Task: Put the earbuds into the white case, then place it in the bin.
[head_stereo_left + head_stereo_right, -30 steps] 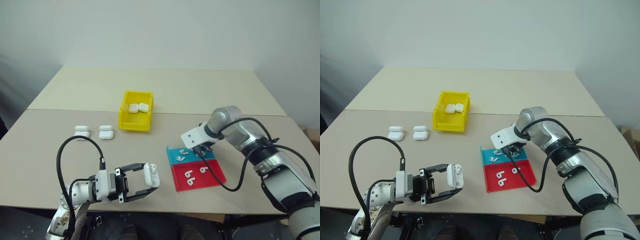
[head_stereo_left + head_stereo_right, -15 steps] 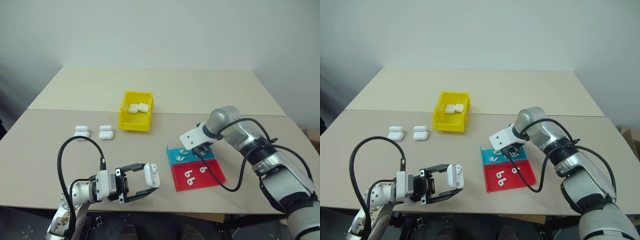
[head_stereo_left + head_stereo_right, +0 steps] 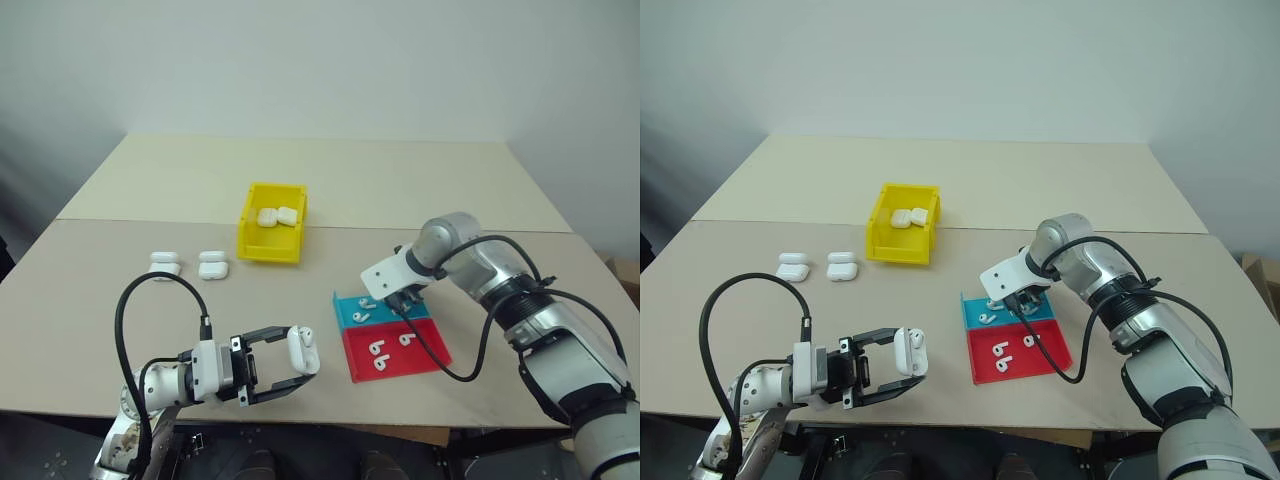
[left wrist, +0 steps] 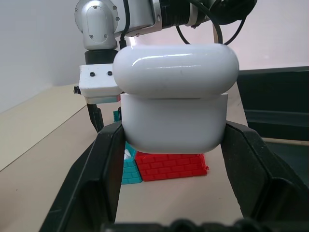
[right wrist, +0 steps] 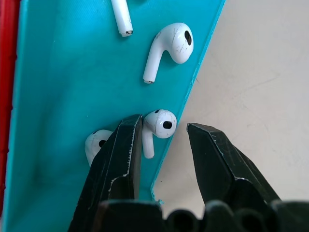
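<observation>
White case (image 3: 301, 350): clamped lid-open between my left gripper (image 3: 290, 362) fingers, above the beige table's (image 3: 400, 190) near edge, well apart from the yellow bin (image 3: 270, 236).

Earbuds (image 5: 155, 124): one lies at the teal tray's (image 3: 352, 313) edge, between my right gripper's (image 5: 161, 145) parted fingers; I cannot tell whether they touch it. More lie in that tray and the red tray (image 3: 395, 350) touching it.

Bin: holds two cases; two more cases (image 3: 188, 264) sit on the table to its left.

Room: plain pale wall (image 3: 320, 60) behind the table.
</observation>
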Available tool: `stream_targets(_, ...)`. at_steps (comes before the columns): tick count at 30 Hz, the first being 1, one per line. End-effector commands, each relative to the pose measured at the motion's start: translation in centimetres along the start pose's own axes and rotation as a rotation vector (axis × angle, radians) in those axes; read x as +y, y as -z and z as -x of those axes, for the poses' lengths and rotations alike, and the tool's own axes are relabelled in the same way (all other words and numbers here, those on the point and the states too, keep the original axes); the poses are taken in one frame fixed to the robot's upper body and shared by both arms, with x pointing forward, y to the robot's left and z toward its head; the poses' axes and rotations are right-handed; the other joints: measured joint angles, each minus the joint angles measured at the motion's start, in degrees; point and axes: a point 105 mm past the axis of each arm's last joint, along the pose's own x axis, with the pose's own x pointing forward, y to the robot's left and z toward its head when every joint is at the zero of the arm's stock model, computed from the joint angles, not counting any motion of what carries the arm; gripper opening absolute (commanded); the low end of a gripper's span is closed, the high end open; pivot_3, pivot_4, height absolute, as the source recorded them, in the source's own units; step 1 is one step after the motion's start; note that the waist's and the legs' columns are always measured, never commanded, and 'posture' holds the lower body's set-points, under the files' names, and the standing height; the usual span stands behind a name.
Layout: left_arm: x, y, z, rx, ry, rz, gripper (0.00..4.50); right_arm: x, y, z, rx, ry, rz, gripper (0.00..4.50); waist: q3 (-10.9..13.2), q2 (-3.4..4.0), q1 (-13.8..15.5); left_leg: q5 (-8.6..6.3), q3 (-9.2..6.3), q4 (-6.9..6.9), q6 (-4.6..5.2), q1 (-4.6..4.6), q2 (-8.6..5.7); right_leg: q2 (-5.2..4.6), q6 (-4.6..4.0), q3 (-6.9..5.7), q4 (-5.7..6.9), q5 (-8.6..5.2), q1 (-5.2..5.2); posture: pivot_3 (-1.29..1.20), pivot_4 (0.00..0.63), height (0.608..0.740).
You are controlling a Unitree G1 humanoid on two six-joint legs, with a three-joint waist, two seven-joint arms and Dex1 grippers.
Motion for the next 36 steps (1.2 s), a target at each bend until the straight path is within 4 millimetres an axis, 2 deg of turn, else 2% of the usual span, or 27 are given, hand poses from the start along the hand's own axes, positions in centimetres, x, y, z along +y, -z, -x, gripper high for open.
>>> stream_targets(1,-0.1,-0.5,-0.1,-0.014,0.008,-0.035,2.73,0.0,0.2,0.3,0.003,-0.004,0.017,1.97,0.0,0.0,0.0,0.0,0.0,0.0,0.0,0.0,0.0,0.0,0.0,0.0,0.0,0.0,0.0,0.0,0.15,0.74)
stream_targets(4,-0.1,-0.5,-0.1,-0.014,0.007,-0.036,2.73,0.1,0.2,0.3,0.003,-0.012,0.014,1.97,0.0,0.0,0.0,0.0,0.0,0.0,0.0,0.0,0.0,0.0,0.0,0.0,0.0,0.0,0.0,0.0,0.15,0.74)
stream_targets(7,-0.1,-0.4,-0.1,-0.013,0.008,-0.037,2.73,0.2,0.2,0.3,0.001,-0.012,0.029,1.42,0.0,0.0,0.0,0.0,0.0,0.0,0.0,0.0,0.0,0.0,0.0,0.0,0.01,0.0,0.0,0.0,0.15,0.74)
stream_targets(17,-0.2,-0.4,-0.1,-0.012,0.009,-0.039,2.73,0.4,0.4,0.1,0.014,-0.014,0.032,1.42,0.0,0.0,0.0,0.0,0.01,0.0,0.0,0.01,0.0,0.0,-0.01,0.0,0.04,-0.01,-0.01,0.0,0.15,0.74)
stream_targets(21,-0.1,-0.4,-0.1,-0.013,0.01,-0.04,2.73,0.4,0.4,0.1,0.015,-0.016,0.035,0.65,0.0,0.0,0.0,0.0,0.01,0.0,0.0,0.03,0.0,0.0,-0.01,0.01,0.04,-0.01,0.01,0.0,0.15,0.74)
stream_targets(28,0.0,-0.5,-0.2,-0.018,0.01,-0.04,2.73,0.3,-0.2,0.5,-0.013,0.0,0.024,0.65,0.0,0.0,0.0,0.0,0.01,0.01,0.0,0.04,0.0,0.0,-0.01,0.01,0.05,-0.01,0.01,0.0,0.15,0.74)
stream_targets(31,0.2,-0.8,-0.3,-0.031,0.008,-0.042,2.73,-0.2,-0.3,1.3,-0.022,0.045,0.015,0.65,0.0,0.0,0.0,0.0,0.01,0.01,0.0,0.03,0.0,0.0,-0.01,0.01,0.05,-0.01,0.0,0.0,0.15,0.74)
stream_targets(34,1.1,-1.9,-0.8,-0.077,-0.015,-0.051,2.73,-1.3,-1.5,3.9,-0.127,0.153,-0.089,0.65,0.0,0.01,0.1,0.0,0.01,0.01,0.0,0.01,0.0,0.01,-0.02,0.01,0.08,-0.01,-0.03,0.0,0.15,0.74)
stream_targets(36,1.7,-2.8,-1.1,-0.115,-0.03,-0.05,2.73,-1.8,-2.3,6.3,-0.218,0.239,-0.171,0.65,0.0,0.01,0.2,0.0,0.01,0.01,0.0,-0.02,0.0,0.0,-0.02,0.03,0.1,-0.01,-0.06,0.0,0.15,0.74)
